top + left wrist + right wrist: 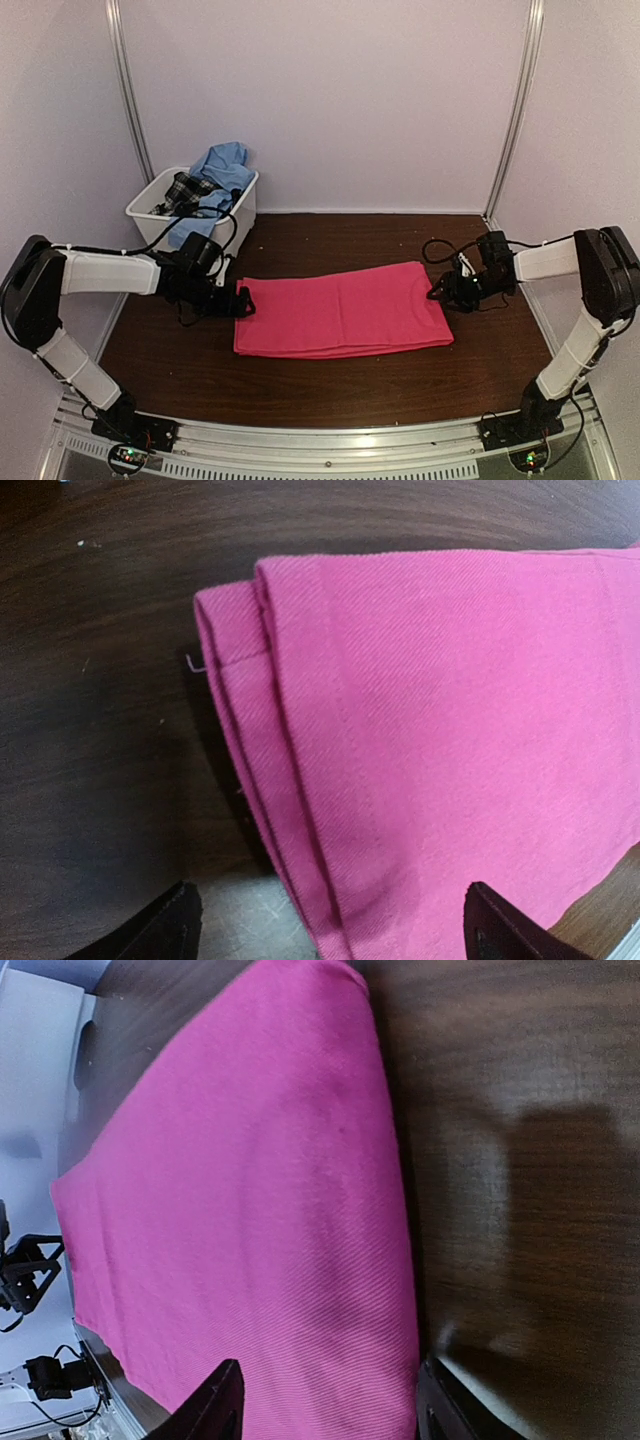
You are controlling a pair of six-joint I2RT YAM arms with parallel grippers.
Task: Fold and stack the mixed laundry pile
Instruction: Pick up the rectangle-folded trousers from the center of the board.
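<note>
A bright pink-red cloth [340,310] lies folded into a long flat rectangle in the middle of the dark table. My left gripper [243,300] is at its left end. In the left wrist view that gripper [335,935] is open, its fingertips [180,922] wide apart over the cloth's layered edge [430,730]. My right gripper [440,290] is at the cloth's right end. In the right wrist view it [325,1410] is open, straddling the folded edge of the cloth [240,1180], which lies flat. A light blue shirt [225,165] and a plaid garment [185,190] sit in the tub.
The white plastic tub [245,205] stands at the back left corner against the wall. White walls with metal posts close in the table on three sides. Bare dark wood [330,390] runs between the cloth and the arm bases.
</note>
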